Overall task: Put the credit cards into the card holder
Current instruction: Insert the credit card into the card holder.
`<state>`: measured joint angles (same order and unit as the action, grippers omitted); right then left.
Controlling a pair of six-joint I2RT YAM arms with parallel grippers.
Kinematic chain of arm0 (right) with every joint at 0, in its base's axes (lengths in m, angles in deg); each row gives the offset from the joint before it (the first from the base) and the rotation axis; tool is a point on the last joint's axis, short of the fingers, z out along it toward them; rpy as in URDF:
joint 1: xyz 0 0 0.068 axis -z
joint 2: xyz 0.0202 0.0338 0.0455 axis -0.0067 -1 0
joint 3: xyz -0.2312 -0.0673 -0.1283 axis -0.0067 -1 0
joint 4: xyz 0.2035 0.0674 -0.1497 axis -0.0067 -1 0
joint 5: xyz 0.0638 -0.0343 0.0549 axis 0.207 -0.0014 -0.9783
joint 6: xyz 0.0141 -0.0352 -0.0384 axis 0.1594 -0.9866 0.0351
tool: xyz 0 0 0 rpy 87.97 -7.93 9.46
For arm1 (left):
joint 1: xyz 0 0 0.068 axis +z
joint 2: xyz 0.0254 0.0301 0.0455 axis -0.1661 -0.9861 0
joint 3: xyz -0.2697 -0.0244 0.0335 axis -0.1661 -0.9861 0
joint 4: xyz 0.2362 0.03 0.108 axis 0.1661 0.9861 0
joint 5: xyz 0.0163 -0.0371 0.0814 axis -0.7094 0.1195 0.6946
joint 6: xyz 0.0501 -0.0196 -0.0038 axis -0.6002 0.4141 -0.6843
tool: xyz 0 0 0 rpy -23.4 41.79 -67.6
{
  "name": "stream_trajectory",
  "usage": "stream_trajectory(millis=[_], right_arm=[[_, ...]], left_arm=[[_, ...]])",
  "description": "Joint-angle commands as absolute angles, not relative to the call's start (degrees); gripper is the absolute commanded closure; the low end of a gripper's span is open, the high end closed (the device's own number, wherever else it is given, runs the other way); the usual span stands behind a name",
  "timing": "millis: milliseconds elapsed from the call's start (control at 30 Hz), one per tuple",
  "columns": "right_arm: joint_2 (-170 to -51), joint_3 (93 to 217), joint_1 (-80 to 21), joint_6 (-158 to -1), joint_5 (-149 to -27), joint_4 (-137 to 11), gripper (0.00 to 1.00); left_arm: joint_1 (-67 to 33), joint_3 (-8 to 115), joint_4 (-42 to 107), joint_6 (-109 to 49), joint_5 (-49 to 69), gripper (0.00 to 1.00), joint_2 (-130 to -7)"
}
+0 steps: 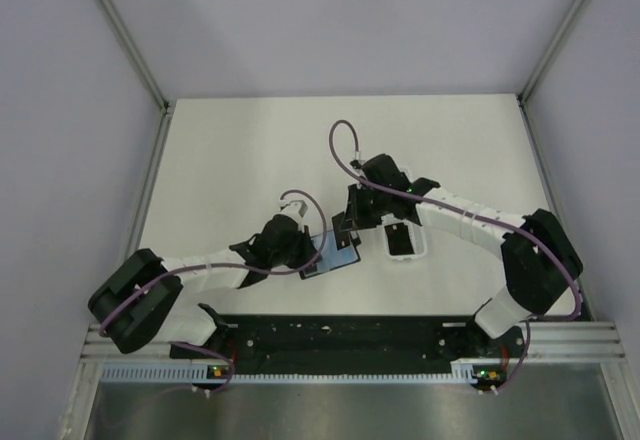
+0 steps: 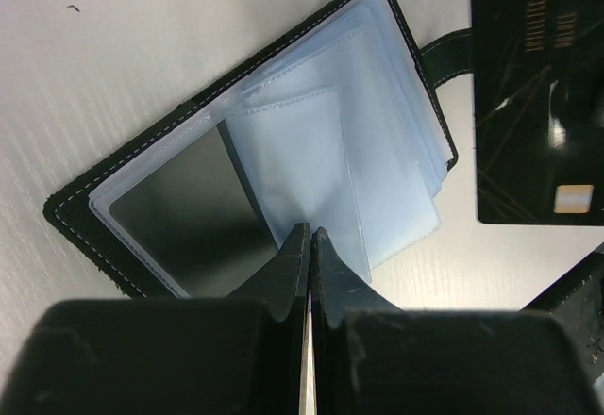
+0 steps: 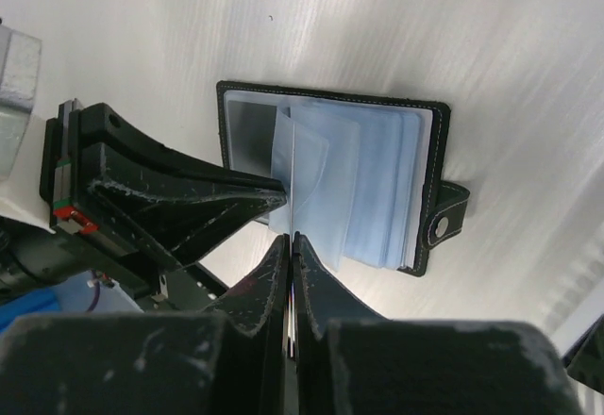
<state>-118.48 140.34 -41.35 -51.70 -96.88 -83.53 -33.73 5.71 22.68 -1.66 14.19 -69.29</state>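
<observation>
We've got both arms reaching in to the middle, wrists tipped down. Our left gripper (image 2: 310,236) has its jaws pressed tight together, and so has our right gripper (image 3: 289,238), just beside it.

Top cam: card holder (image 1: 343,251) partly under left gripper (image 1: 312,258) & right gripper (image 1: 348,228); I see a good patch of blue. L wrist cam: credit card (image 2: 538,94) cut off top & right. Sleeve contents: can't tell.

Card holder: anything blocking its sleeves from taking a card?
No loose object. The card holder lies open, sleeves exposed; only the shut left gripper reaches over their near edge, the shut right gripper close beside.
</observation>
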Motion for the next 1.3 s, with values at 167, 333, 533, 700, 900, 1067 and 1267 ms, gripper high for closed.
stream_trajectory(millis=[167, 333, 533, 700, 900, 1067, 1267], right_arm=[[-123.12, 135.93, -41.69, -44.41, -98.33, -73.18, 1.0], [-123.65, 132.95, -42.57, -44.76, -97.46, -71.34, 1.0], [-123.91, 130.65, -42.66, -44.84, -96.67, -70.01, 1.0], [-124.44, 130.74, -42.74, -44.93, -96.14, -70.19, 1.0], [-124.7, 130.48, -42.74, -45.02, -95.96, -70.36, 1.0], [-124.53, 130.21, -42.83, -45.11, -95.7, -70.37, 1.0], [-124.35, 130.03, -42.74, -45.02, -95.87, -70.45, 1.0]], left_arm=[[-33.86, 4.77, 22.74, -2.05, 15.26, 1.0, -67.24], [-33.86, 4.6, 22.83, -2.14, 15.08, 1.0, -66.89], [-33.86, 4.25, 23.61, -2.05, 15.61, 1.0, -65.57], [-33.77, 4.42, 26.16, -1.61, 17.18, 1.0, -62.94], [-33.42, 4.51, 33.89, 0.14, 24.3, 1.0, -56.01], [-33.42, 5.47, 44.16, 3.48, 33.16, 1.0, -47.48], [-33.42, 8.29, 47.36, 2.18, 37.41, 1.0, -39.3]])
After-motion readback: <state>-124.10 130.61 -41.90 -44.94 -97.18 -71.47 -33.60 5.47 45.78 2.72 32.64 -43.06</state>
